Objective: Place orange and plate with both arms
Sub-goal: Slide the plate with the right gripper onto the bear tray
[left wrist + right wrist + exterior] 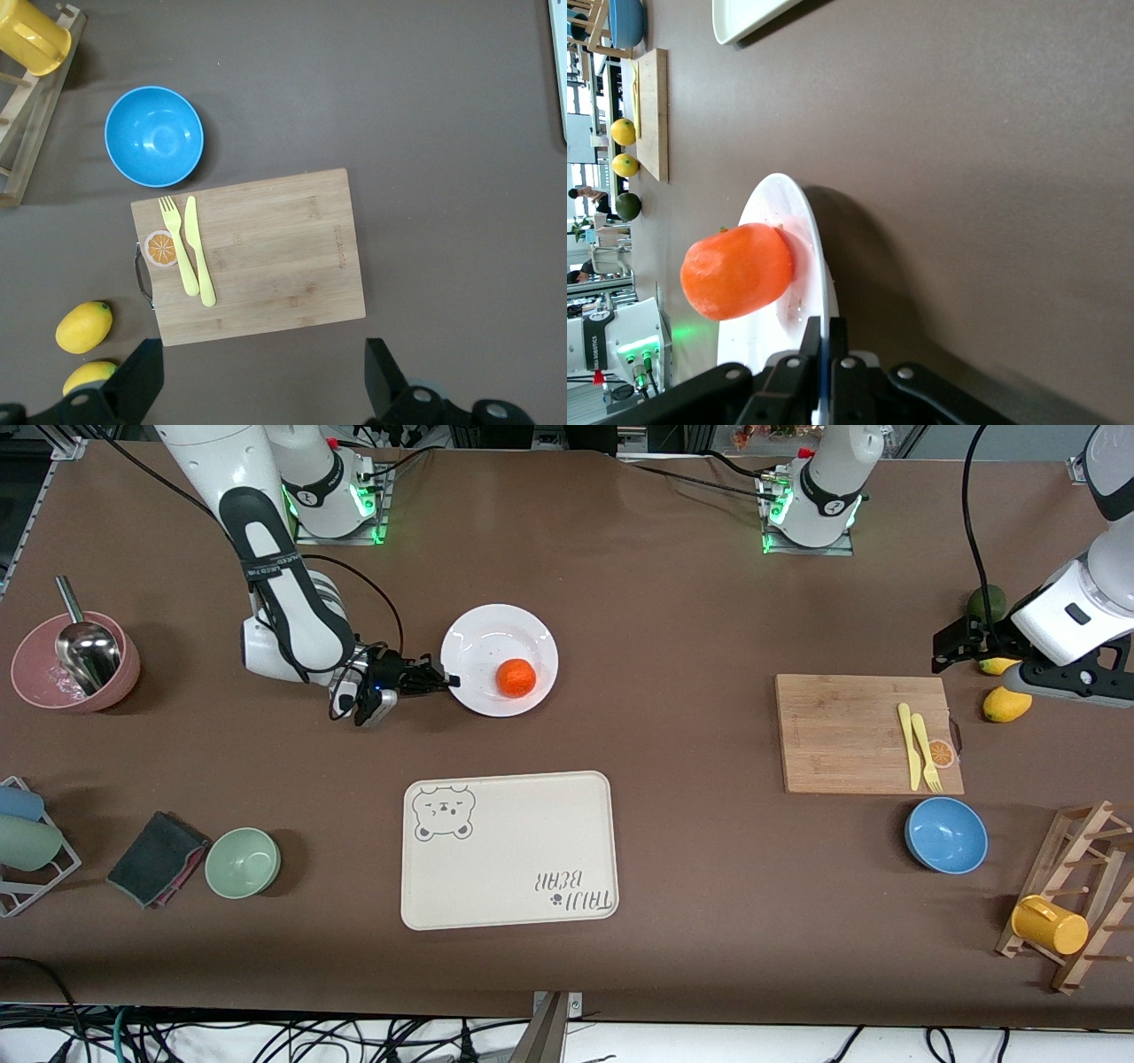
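Observation:
The white plate point(483, 642) lies on the table toward the right arm's end, farther from the front camera than the cream tray. The orange point(516, 677) sits on it, off-centre. My right gripper point(450, 682) is low at the plate's edge, shut on the rim. The right wrist view shows the two fingers point(811, 335) pinching the thin rim of the plate point(766, 221), with the orange point(737, 270) just past them. My left gripper point(950, 648) waits open in the air beside the cutting board, its fingers wide apart with nothing between them point(263, 376).
A cream bear-printed tray point(509, 850) lies nearer the front camera than the plate. A wooden cutting board point(850, 735) holds a yellow fork and knife. Around it are a blue bowl point(946, 834) and lemons point(1006, 704). A green bowl point(242, 862) and a pink bowl point(75, 664) sit at the right arm's end.

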